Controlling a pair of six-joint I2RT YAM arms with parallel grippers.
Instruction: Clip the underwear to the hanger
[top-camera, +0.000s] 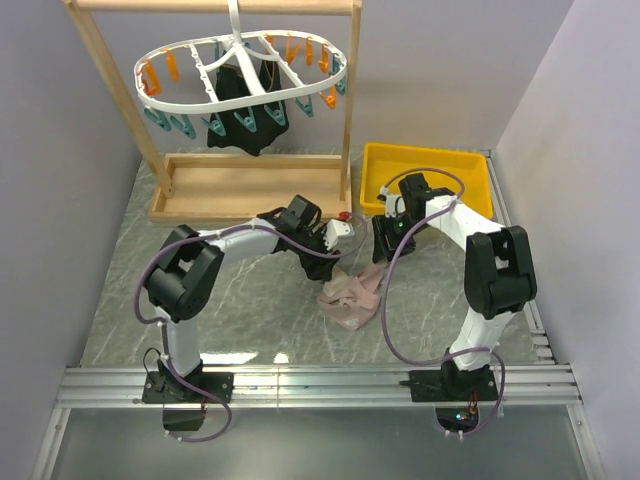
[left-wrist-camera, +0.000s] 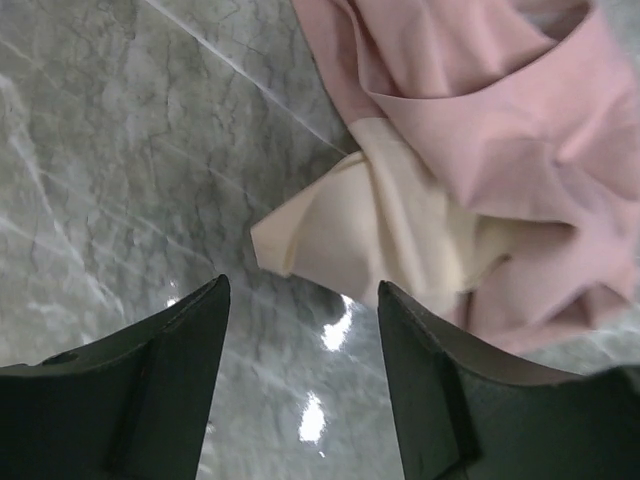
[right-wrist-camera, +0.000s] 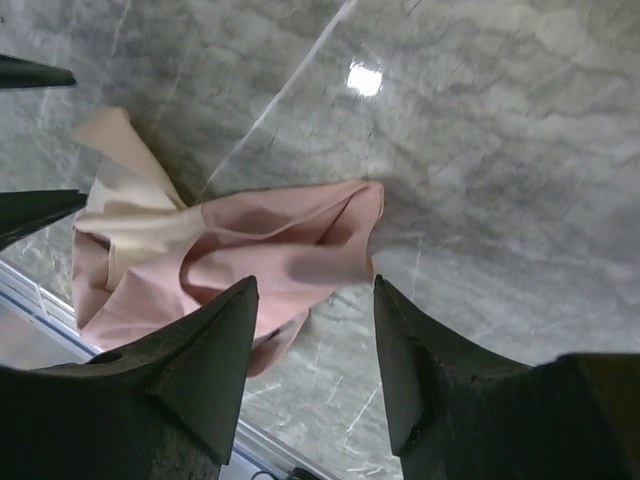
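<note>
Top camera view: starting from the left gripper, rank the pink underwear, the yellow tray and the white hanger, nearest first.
From the left gripper:
1. Underwear, just below it on the table.
2. Yellow tray, up and to its right.
3. Hanger, hung on the rack at the back.

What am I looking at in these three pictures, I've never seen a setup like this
Two robot arms are bolted to the near edge of a marble-look table. The wide picture comes from a camera above and behind them. The other two come from cameras on each wrist, so the dark wedges at the bottom are that arm's own fingers.

The pink underwear lies crumpled on the table. The left gripper and right gripper hang over it, fingers apart, holding nothing.

At the back, a white ring hanger with orange and teal pegs hangs from a wooden rack. A black garment is already clipped on. A yellow tray sits to the right.
</note>
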